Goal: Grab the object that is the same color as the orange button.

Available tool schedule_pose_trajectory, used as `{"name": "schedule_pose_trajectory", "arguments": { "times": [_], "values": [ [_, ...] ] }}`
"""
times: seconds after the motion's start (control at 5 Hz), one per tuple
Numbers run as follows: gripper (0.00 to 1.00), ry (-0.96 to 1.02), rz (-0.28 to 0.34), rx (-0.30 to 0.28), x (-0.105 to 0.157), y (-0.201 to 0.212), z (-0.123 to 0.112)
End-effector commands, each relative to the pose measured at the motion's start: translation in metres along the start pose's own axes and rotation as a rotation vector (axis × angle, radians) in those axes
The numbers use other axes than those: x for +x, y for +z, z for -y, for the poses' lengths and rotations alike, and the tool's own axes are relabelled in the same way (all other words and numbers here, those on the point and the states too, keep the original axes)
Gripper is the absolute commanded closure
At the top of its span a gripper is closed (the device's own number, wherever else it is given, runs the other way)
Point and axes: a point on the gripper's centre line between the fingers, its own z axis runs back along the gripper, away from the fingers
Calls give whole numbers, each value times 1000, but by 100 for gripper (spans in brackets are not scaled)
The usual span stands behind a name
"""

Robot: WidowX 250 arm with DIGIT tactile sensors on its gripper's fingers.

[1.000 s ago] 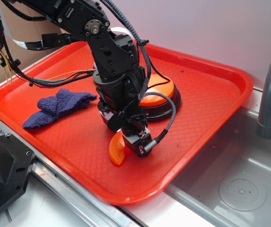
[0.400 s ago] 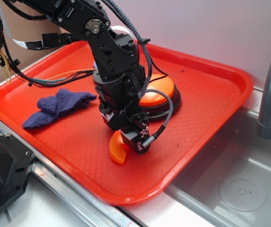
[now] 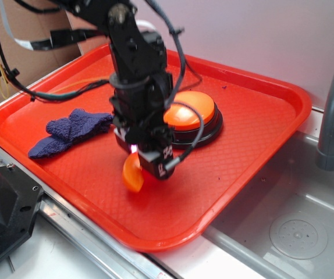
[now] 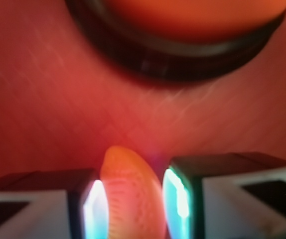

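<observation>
The gripper [image 4: 133,199] has its two fingers pressed in on the orange slice [image 4: 131,196], one pad on each side, so it's clamped on it with just the slice's width between them. In the exterior view the gripper [image 3: 146,165] points down over the middle of the red tray [image 3: 260,116], and the orange slice [image 3: 132,172] sticks out to its left, looking like it's off the tray floor, though that's hard to call. Right behind the gripper, toward the tray's far edge, sits the orange button [image 3: 191,114] on its black base. The purple-blue cloth [image 3: 69,131] lies crumpled by the tray's left edge, well apart from the slice.
</observation>
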Motion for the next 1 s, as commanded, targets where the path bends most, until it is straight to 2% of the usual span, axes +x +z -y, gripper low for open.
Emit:
{"name": "schedule_pose_trajectory", "arguments": {
  "times": [0.0,0.4,0.6,0.8],
  "values": [
    [100,64,89,20,11,69,-31],
    [100,164,170,66,0,133,-80],
    [100,219,162,65,-16,157,-102],
    [100,245,179,54,-24,160,-115]
  ]
}}
